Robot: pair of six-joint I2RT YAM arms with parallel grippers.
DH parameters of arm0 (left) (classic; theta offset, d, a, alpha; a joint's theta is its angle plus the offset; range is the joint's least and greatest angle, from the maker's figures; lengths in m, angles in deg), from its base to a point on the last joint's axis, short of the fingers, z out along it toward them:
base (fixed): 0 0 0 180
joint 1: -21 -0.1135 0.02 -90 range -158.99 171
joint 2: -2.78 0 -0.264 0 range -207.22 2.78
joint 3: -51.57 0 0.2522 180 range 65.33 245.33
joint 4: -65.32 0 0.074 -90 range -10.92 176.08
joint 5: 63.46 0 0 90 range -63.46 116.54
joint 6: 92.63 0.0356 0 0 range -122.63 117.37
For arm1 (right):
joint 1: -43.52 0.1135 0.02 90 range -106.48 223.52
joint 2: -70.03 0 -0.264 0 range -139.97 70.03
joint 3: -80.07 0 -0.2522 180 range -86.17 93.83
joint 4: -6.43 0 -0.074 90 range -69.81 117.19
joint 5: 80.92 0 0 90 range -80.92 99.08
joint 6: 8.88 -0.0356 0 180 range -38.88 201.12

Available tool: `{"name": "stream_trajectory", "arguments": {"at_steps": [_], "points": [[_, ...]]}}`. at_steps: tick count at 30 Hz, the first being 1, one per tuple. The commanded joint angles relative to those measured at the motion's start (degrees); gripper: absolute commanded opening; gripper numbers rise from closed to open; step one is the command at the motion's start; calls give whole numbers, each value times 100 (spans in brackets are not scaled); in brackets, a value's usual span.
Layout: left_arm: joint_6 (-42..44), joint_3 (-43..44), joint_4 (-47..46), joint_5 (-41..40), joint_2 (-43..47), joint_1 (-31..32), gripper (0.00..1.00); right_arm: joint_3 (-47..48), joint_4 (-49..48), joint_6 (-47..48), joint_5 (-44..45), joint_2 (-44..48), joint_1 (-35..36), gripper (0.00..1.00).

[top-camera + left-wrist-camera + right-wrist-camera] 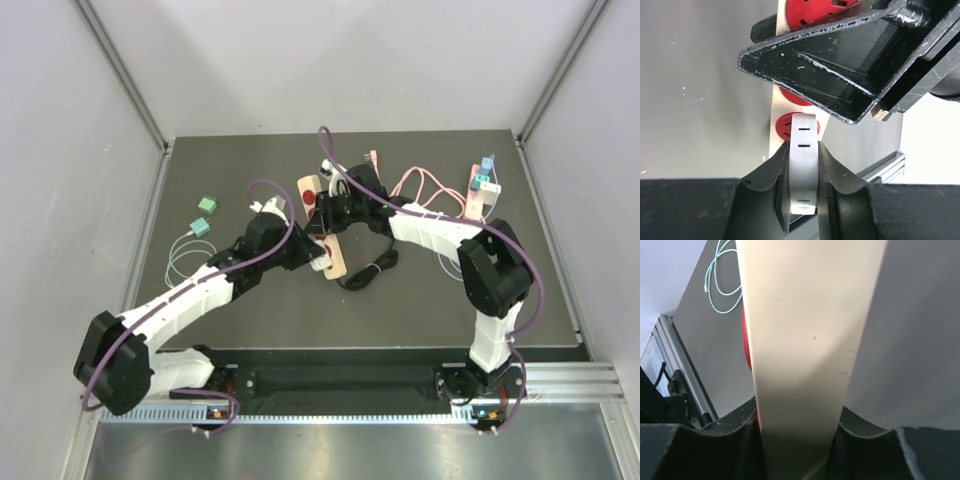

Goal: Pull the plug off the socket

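Two grips look set. At left, the left gripper [803,147] is clamped on the white plug [804,125], seemingly seated at a red socket [783,128]. At right, the right gripper [798,410] pinches the beige strip [805,315]. Only the pull is left, I'd say.

Dark grey counter [450,310] carries a beige socket strip [336,262] at centre, a black coiled cable [368,272] just beside it, two green adapters [208,204] and a pale looped cable [172,258] at left, and a pink cable [412,182] and second strip [478,195] back right.
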Motion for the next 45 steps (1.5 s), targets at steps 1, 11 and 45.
{"name": "stream_trajectory", "arguments": {"at_steps": [1, 11, 45], "points": [[52, 218, 679, -53, 446, -156, 0, 116, -169, 675, 1006, 127, -405, 0], [2309, 1414, 2930, -1714, 182, -33, 0, 169, -2, 842, 1824, 65, -405, 0], [1099, 790, -171, 1924, -2428, -5807, 7, -148, -687, 684, -1208, 285, -564, 0]]}}
